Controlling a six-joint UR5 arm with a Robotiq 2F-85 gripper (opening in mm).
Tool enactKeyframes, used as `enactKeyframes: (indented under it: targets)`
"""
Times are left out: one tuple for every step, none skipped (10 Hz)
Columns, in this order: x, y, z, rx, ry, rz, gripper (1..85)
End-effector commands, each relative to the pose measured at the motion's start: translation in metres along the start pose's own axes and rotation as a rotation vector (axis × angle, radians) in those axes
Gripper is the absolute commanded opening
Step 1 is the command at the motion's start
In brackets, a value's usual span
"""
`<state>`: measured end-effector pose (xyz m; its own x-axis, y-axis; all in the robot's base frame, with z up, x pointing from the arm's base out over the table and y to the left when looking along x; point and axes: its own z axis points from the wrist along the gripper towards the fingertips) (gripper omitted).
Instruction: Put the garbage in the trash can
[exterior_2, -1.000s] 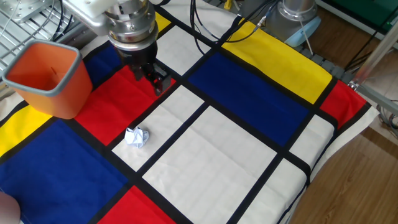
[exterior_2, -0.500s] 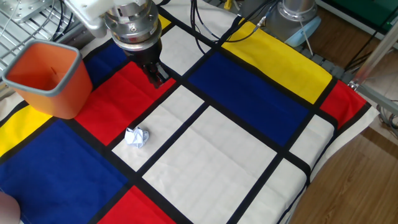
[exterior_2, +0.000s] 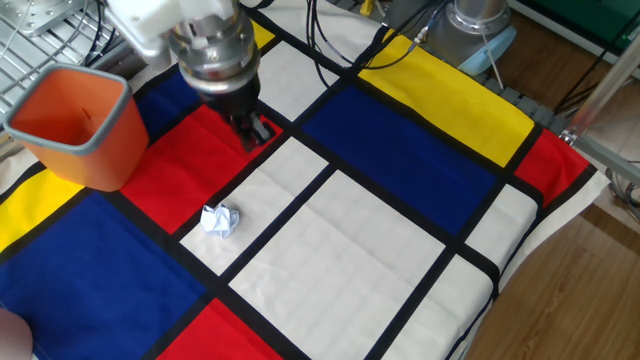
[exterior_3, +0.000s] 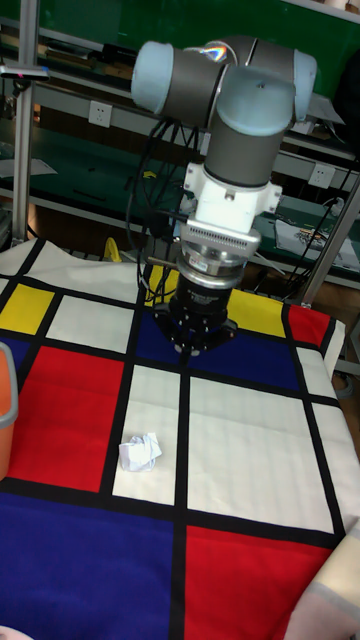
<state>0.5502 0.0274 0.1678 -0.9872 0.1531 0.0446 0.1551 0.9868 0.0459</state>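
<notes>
The garbage, a small crumpled ball of white paper, lies on a white square of the cloth; it also shows in the tall fixed view. The trash can, an orange bin with a grey rim, stands upright at the left; only its edge shows in the tall view. My gripper points down over the border between the red and white squares, up and to the right of the paper and well clear of it. Its fingers meet at a point with nothing between them.
The table wears a cloth of red, blue, yellow and white squares with black lines. Black cables and the arm's base sit at the back. The table's edge drops off at the right. A wire rack is at the top left.
The gripper has turned about its wrist and shifted slightly, staying over the red-white border. The paper ball and the bin have not moved.
</notes>
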Motion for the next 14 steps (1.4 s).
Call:
enactKeyframes:
  targets:
    - [-0.021,0.023,0.016,-0.022,-0.016,0.001,11.0]
    - [-0.022,0.025,0.023,-0.021,-0.012,0.012,11.0]
    - [-0.022,0.027,0.029,-0.024,-0.010,0.025,10.7]
    - [-0.022,0.027,0.032,-0.018,-0.009,0.039,10.7]
    - [-0.023,0.028,0.036,-0.012,-0.012,0.046,10.3]
    - [-0.025,0.028,0.035,-0.009,-0.017,0.046,10.3]
    - [-0.033,0.027,0.034,-0.003,-0.048,0.029,10.3]
    - [-0.033,0.029,0.037,-0.011,-0.051,0.032,9.7]
    - [-0.032,0.029,0.039,-0.016,-0.052,0.027,9.7]
    - [-0.031,0.027,0.038,-0.008,-0.050,0.021,9.3]
    - [-0.031,0.026,0.038,-0.005,-0.046,0.023,9.0]
    - [-0.028,0.026,0.039,-0.005,-0.040,0.032,8.0]
    - [-0.027,0.026,0.038,-0.010,-0.034,0.032,7.7]
    - [-0.025,0.024,0.038,-0.003,-0.029,0.021,7.0]
